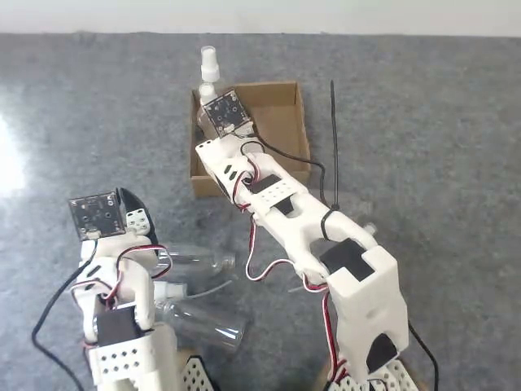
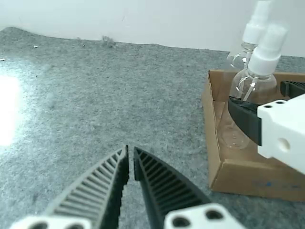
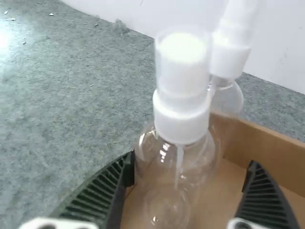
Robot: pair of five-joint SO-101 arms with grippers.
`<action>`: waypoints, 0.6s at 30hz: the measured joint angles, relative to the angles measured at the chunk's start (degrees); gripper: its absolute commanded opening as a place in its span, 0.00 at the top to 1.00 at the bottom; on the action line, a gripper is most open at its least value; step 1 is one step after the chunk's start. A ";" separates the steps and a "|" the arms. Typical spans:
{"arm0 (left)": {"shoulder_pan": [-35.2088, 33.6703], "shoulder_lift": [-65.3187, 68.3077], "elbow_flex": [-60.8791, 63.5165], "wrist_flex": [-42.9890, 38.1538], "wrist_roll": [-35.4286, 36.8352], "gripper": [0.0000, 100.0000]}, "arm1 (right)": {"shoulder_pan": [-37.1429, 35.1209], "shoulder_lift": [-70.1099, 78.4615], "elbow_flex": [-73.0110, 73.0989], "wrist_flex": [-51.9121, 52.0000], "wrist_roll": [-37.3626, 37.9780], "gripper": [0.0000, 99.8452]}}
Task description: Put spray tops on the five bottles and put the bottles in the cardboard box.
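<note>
The cardboard box (image 1: 281, 122) sits at the back middle of the table. In its far left corner stand two clear bottles with white spray tops, one (image 3: 176, 157) in front of the other (image 3: 228, 62). My right gripper (image 3: 186, 200) is inside the box, open, with its jaws on either side of the nearer bottle (image 2: 252, 78). My left gripper (image 2: 131, 162) is shut and holds nothing, low over the grey felt to the left of the box. Two more clear bottles (image 1: 199, 262) (image 1: 203, 324) lie on their sides by the left arm's base.
A white spray top with its dip tube (image 1: 171, 291) lies between the two lying bottles. A black cable (image 1: 333, 138) rises beside the box's right wall. The grey felt (image 1: 423, 122) to the left and right of the box is open.
</note>
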 measured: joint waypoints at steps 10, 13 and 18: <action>0.00 0.00 0.00 0.00 0.00 0.99 | -0.09 0.00 0.00 0.53 0.00 0.68; 0.00 0.00 0.00 0.00 0.00 0.99 | -0.09 0.00 0.00 0.53 0.00 0.68; 0.00 0.00 0.00 0.00 0.00 0.99 | -0.09 0.00 0.00 0.53 0.00 0.68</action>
